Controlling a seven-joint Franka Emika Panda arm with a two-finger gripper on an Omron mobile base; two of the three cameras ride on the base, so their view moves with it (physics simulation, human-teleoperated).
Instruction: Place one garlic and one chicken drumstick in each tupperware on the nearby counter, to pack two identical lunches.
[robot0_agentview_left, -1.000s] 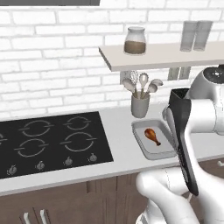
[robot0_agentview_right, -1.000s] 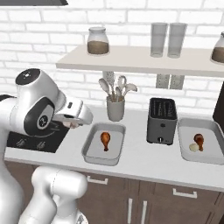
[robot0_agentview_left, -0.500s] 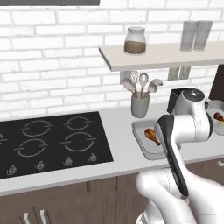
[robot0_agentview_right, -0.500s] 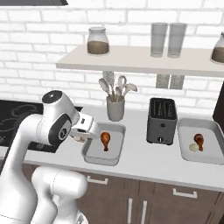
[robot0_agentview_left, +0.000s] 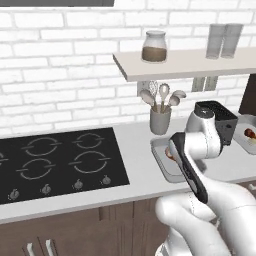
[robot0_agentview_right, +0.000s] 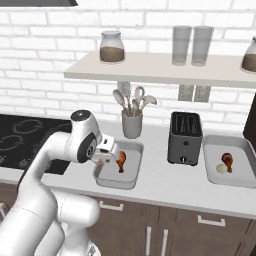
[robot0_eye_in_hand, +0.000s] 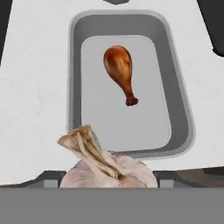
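You see the gripper (robot0_agentview_right: 106, 156) at the left centre of the right base view, over the near left edge of the left tupperware (robot0_agentview_right: 131, 177), and in the hand view a garlic bulb (robot0_eye_in_hand: 109, 168) sits at the bottom centre between the jaws, its papery beige stalk pointing up and to the left; the jaws are pinching that garlic, spread wide around it, and the fingertips show on either side of the bulb. Above the garlic in the hand view lies the same tupperware (robot0_eye_in_hand: 179, 109), a pale-grey rectangular tray with a raised rim, and inside it, in its upper half, rests one chicken drumstick (robot0_eye_in_hand: 120, 70), meaty end toward the top of the frame and thin bone end pointing down and to the right. The garlic hangs over the tray's near rim and the white counter (robot0_eye_in_hand: 35, 87), apart from the drumstick. In the right base view that drumstick (robot0_agentview_right: 121, 160) lies in the tray just right of the gripper, with a grey utensil holder (robot0_agentview_right: 132, 125) behind it and a black toaster (robot0_agentview_right: 185, 138) to the right. At the right of that frame the second tupperware (robot0_agentview_right: 240, 179) holds another drumstick (robot0_agentview_right: 227, 161) with a second garlic (robot0_agentview_right: 221, 169) touching it at its lower left. In the left base view the arm covers most of the left tupperware (robot0_agentview_left: 159, 156).
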